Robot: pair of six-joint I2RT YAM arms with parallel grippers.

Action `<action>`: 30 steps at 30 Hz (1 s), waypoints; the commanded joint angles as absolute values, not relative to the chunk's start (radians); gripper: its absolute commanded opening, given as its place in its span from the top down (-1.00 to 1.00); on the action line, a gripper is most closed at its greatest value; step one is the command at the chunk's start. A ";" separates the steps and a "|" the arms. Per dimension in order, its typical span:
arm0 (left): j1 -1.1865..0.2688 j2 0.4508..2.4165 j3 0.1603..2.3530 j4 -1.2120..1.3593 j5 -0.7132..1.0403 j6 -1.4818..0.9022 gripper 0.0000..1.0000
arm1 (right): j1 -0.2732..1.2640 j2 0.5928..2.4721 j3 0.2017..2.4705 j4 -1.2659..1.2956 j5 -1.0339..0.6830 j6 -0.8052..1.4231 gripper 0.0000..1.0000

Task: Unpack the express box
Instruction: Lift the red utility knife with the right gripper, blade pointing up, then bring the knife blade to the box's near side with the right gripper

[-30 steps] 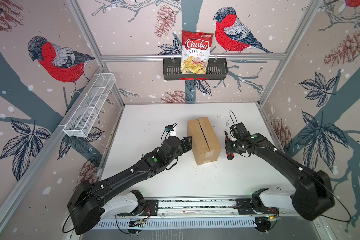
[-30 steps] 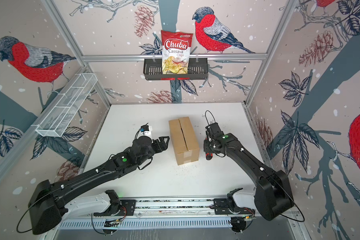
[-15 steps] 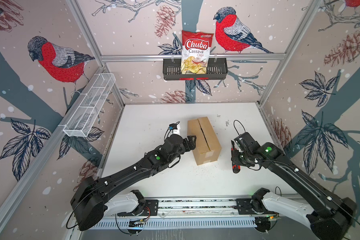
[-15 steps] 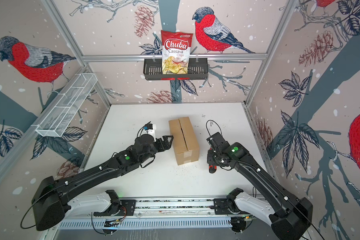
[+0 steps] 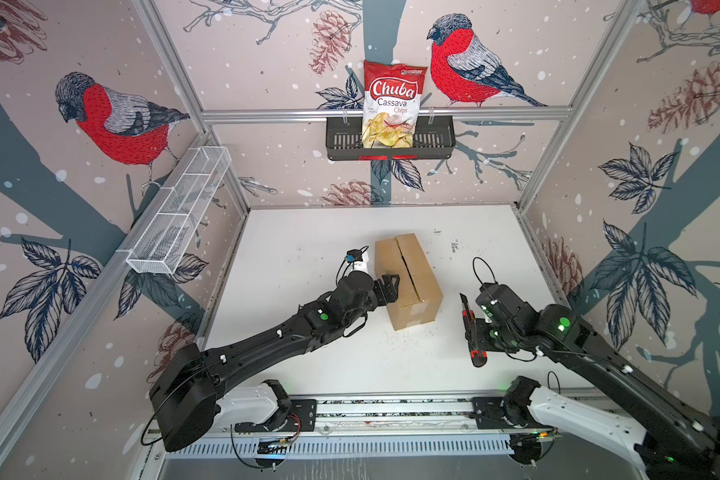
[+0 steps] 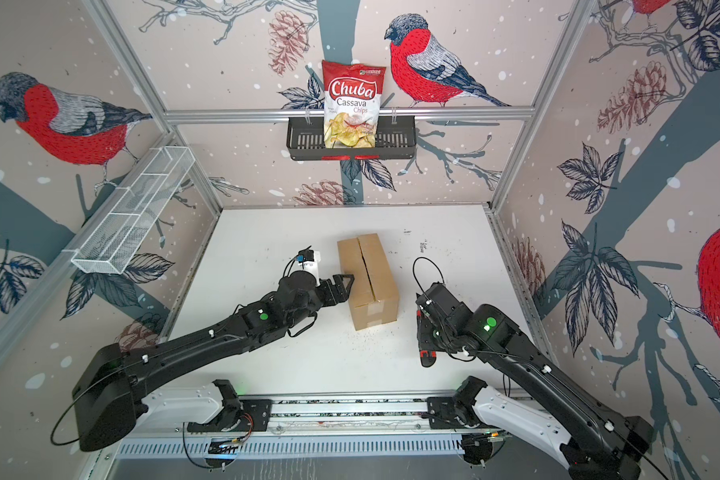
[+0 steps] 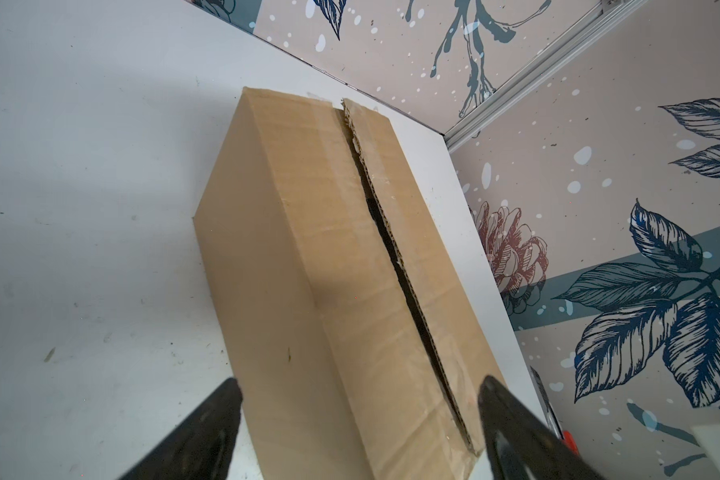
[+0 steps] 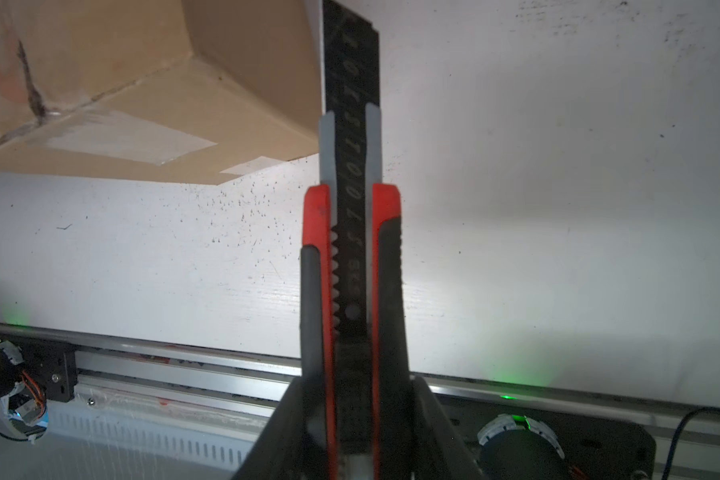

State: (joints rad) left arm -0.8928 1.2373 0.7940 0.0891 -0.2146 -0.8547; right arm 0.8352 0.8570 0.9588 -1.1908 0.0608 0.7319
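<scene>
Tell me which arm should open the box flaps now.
Neither yet, likely: the left gripper, open, sits by the left side of the express box, whose seam is still uncut; the right gripper is shut on the utility knife, away from it.

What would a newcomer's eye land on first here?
The brown cardboard box in the middle of the white table, its top seam not yet cut. Right of it, the right gripper holds a red utility knife with the blade out. A red chip bag stands in the black basket on the back wall.
</scene>
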 commanded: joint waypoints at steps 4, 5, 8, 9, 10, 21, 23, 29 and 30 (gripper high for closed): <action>-0.898 1.266 0.823 0.141 -0.237 -0.858 -0.78 | 0.904 0.899 1.012 -1.229 0.076 0.740 0.75; -0.899 1.272 0.828 0.143 -0.237 -0.858 -0.79 | 0.919 0.904 1.019 -1.232 0.079 0.746 0.75; -0.903 1.292 0.842 0.147 -0.236 -0.859 -0.81 | 0.970 0.921 1.032 -1.238 0.092 0.780 0.76; -0.904 1.297 0.848 0.149 -0.234 -0.859 -0.82 | 0.989 0.926 1.034 -1.242 0.098 0.792 0.75; -0.904 1.303 0.852 0.150 -0.234 -0.859 -0.82 | 1.005 0.930 1.035 -1.245 0.104 0.805 0.76; -0.914 1.333 0.861 0.170 -0.229 -0.865 -0.82 | 1.080 0.987 1.063 -1.271 0.153 0.856 0.77; -0.917 1.336 0.858 0.172 -0.228 -0.867 -0.82 | 1.081 1.006 1.070 -1.273 0.161 0.854 0.77; -0.918 1.336 0.842 0.182 -0.225 -0.871 -0.82 | 1.096 1.044 1.099 -1.269 0.177 0.863 0.78; -0.918 1.336 0.841 0.184 -0.226 -0.872 -0.82 | 1.101 1.048 1.103 -1.268 0.178 0.865 0.78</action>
